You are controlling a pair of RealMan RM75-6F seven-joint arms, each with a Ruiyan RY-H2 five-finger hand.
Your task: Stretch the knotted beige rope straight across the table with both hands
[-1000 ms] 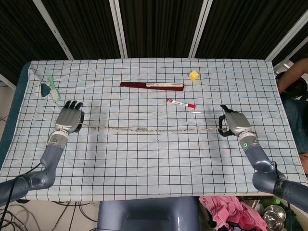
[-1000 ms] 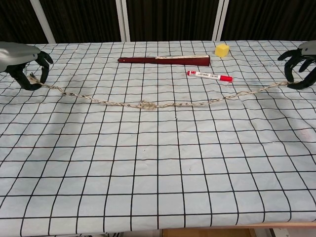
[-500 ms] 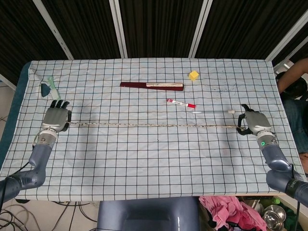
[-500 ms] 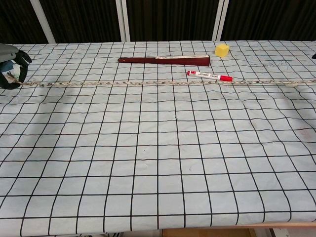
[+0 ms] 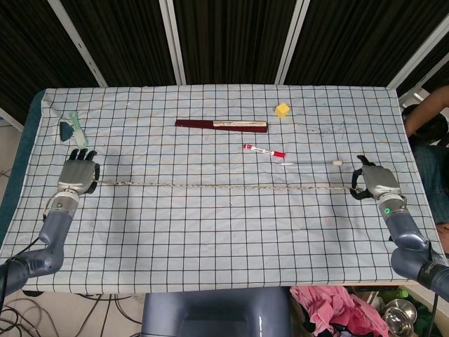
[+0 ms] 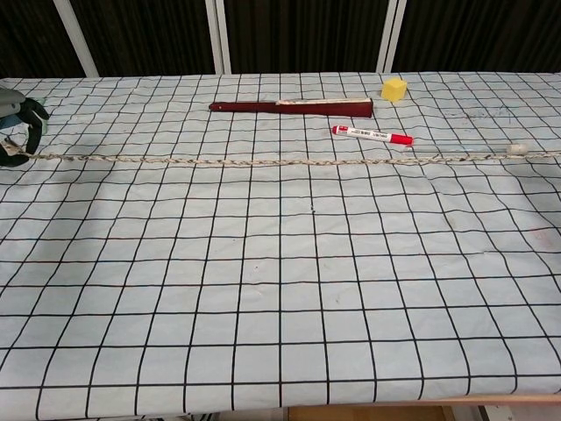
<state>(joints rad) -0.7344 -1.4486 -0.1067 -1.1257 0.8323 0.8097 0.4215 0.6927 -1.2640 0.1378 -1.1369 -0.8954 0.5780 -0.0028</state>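
Note:
The beige rope (image 5: 224,186) runs in a nearly straight line across the checked tablecloth, left to right; the chest view shows the rope (image 6: 263,161) spanning the whole frame. My left hand (image 5: 76,175) grips its left end near the table's left edge, and only a sliver of that left hand (image 6: 16,123) shows at the chest view's left border. At the right side my right hand (image 5: 375,182) holds the rope's other end; it lies outside the chest view. I cannot make out the knot along the taut rope.
A dark red flat stick (image 5: 221,124), a yellow cube (image 5: 282,109) and a red marker (image 5: 264,150) lie behind the rope. A thin white-tipped swab (image 5: 312,163) sits near the right end. A teal object (image 5: 72,128) lies at the back left.
Both hands have moved outward, the left further left and the right further right. The rope went from a sagging wavy line with a visible knot to a taut straight line.

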